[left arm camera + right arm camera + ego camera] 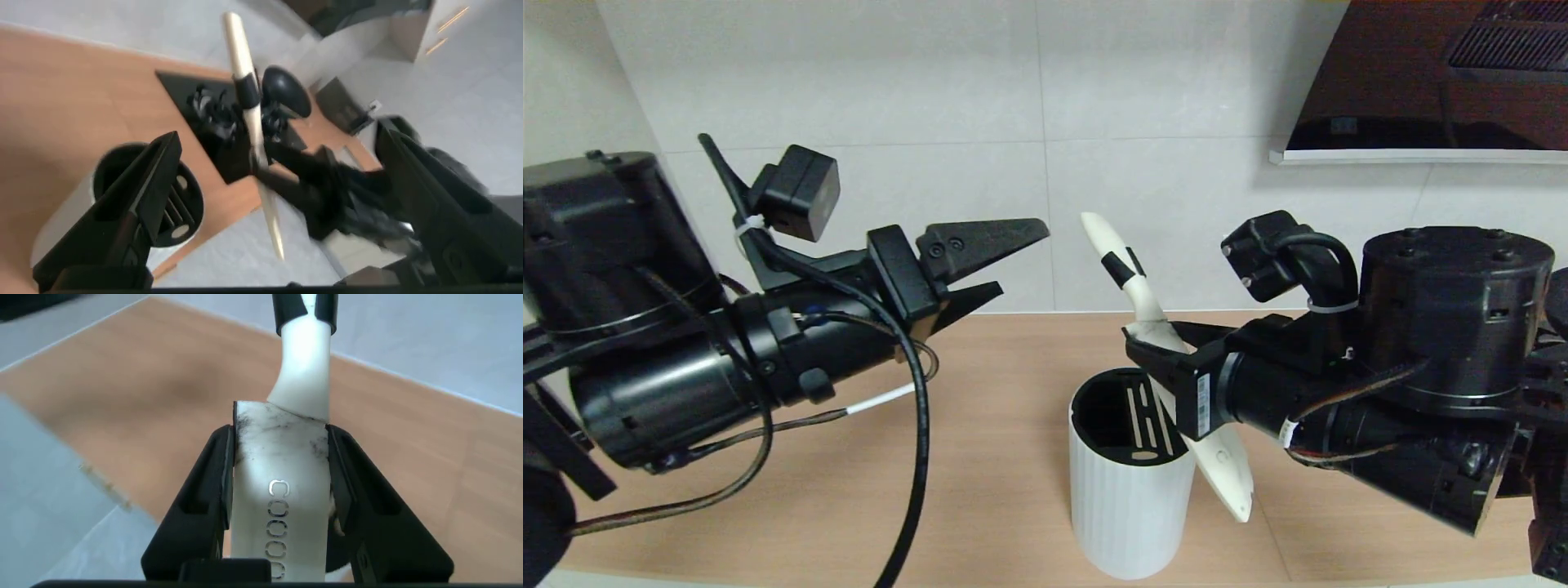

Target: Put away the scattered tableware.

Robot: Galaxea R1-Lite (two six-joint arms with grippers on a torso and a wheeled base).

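A white knife (1145, 300) with a black band on its handle hangs tilted in the air, its blade low beside the holder's rim. My right gripper (1156, 347) is shut on its middle, and the right wrist view has the jaws pressed on both sides of the knife (304, 351). A white ribbed utensil holder (1123, 506) with a black slotted insert stands on the wooden counter (980, 457), just left of the knife's blade. My left gripper (1023, 257) is open and holds nothing, raised left of the holder. From the left wrist, the holder (73, 220) and knife (243, 82) lie ahead.
A tiled wall (1013, 122) runs behind the counter. A dark range hood (1421, 82) hangs at the upper right. A black cooktop (192, 90) is set into the counter beyond the holder. Bare counter lies left of the holder.
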